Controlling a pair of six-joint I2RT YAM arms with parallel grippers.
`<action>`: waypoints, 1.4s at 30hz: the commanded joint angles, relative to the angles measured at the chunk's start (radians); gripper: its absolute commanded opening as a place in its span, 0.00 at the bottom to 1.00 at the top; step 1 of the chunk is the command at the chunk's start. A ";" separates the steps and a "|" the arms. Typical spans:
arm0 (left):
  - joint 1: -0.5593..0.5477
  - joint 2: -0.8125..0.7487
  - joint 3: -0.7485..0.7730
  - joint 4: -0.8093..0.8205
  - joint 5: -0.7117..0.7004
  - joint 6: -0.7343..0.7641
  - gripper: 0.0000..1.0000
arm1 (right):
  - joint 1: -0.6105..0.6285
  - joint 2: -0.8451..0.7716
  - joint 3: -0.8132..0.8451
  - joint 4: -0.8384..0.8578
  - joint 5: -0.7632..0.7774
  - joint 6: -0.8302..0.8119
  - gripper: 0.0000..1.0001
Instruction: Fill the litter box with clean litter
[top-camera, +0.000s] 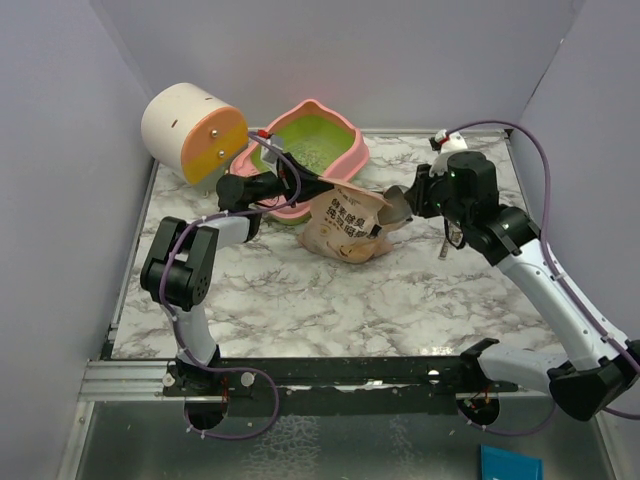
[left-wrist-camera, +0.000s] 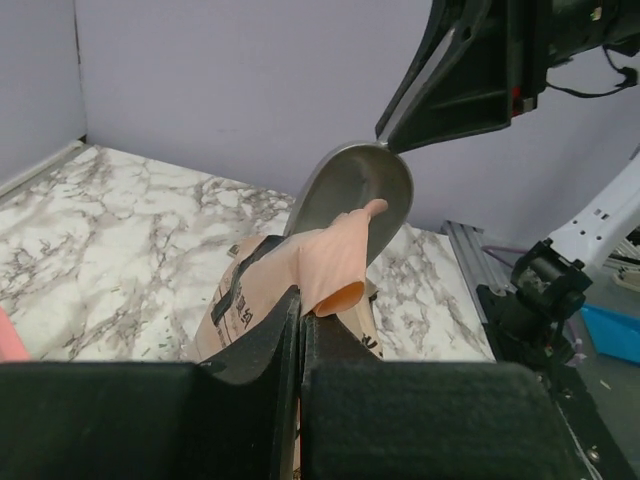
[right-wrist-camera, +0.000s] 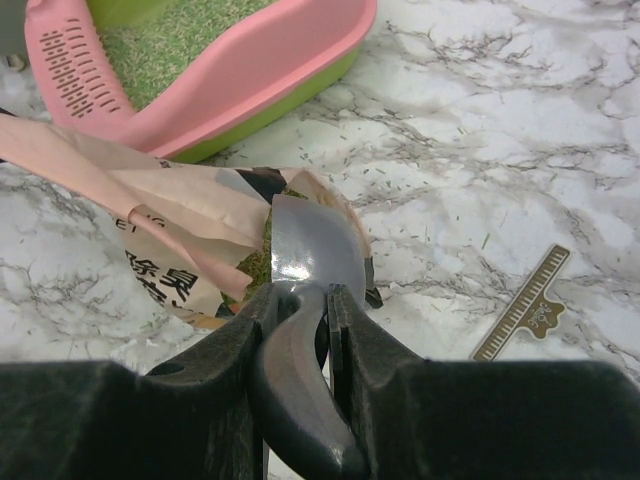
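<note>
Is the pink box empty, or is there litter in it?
Not empty: the litter box has a layer of pale greenish litter covering its floor.

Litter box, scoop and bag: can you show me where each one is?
litter box (right-wrist-camera: 270, 65): right wrist view, on its pink outer wall.
scoop (right-wrist-camera: 305, 245): right wrist view, on the shiny metal bowl.
bag (top-camera: 345, 225): top external view, on its printed front.

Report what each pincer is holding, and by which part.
Left pincer grips the litter bag by its opened top flap. Right pincer grips the metal scoop by its handle, with the bowl at the bag's mouth.
</note>
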 joint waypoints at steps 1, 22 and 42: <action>0.005 -0.019 0.008 0.163 0.050 -0.112 0.00 | 0.002 0.031 -0.025 0.062 -0.048 0.020 0.01; 0.004 -0.125 -0.093 0.056 -0.011 0.024 0.00 | -0.001 0.211 -0.153 0.202 -0.130 0.046 0.01; -0.025 -0.123 -0.100 -0.016 -0.031 0.080 0.00 | -0.001 0.341 -0.309 0.323 -0.288 0.091 0.01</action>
